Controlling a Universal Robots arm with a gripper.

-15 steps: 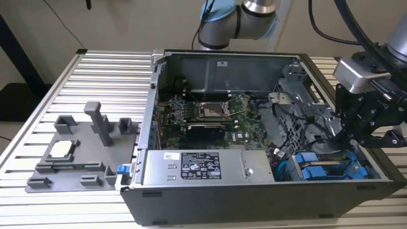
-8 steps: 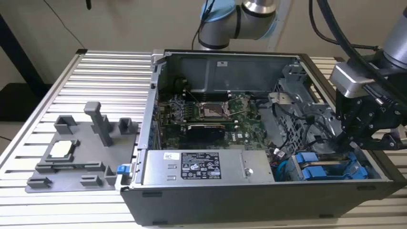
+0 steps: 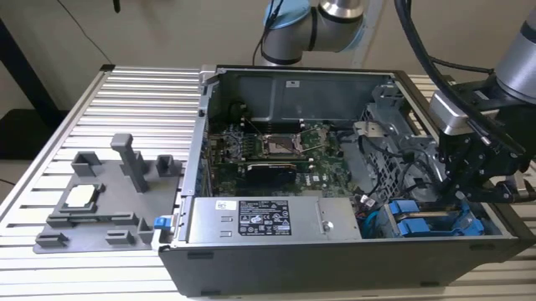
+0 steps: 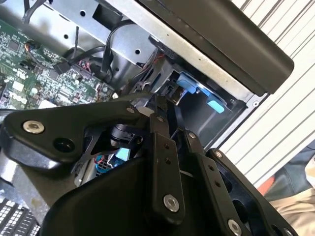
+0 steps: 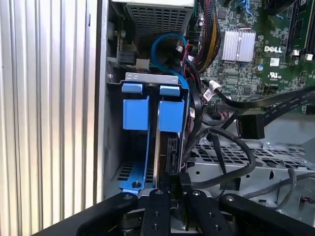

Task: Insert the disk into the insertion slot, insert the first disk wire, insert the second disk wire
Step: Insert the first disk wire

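Observation:
The disk point(image 5: 170, 147) stands edge-on in the insertion slot point(image 5: 147, 77), a grey metal bay in the case's corner. Its blue carrier point(image 5: 171, 115) sits beside a second blue carrier point(image 5: 135, 113). In the exterior view the blue carriers point(image 3: 416, 227) lie at the case's front on that view's right, under my gripper point(image 3: 459, 194). In the first wrist view my gripper point(image 5: 172, 184) is right at the disk's near end. Its fingers point(image 5: 158, 206) are drawn close on the black connector of a disk wire point(image 5: 246, 157) that loops away to the side. My gripper point(image 4: 162, 105) points down into the bay.
The open computer case point(image 3: 335, 263) lies on a slatted metal table point(image 3: 142, 100). Inside it are the motherboard point(image 3: 277, 150), a labelled power-supply box point(image 3: 260, 219) and bundles of loose cables point(image 5: 206, 44). A grey fixture point(image 3: 100, 200) stands on the exterior view's left. Part of a person point(image 4: 290, 184) is beyond the table edge.

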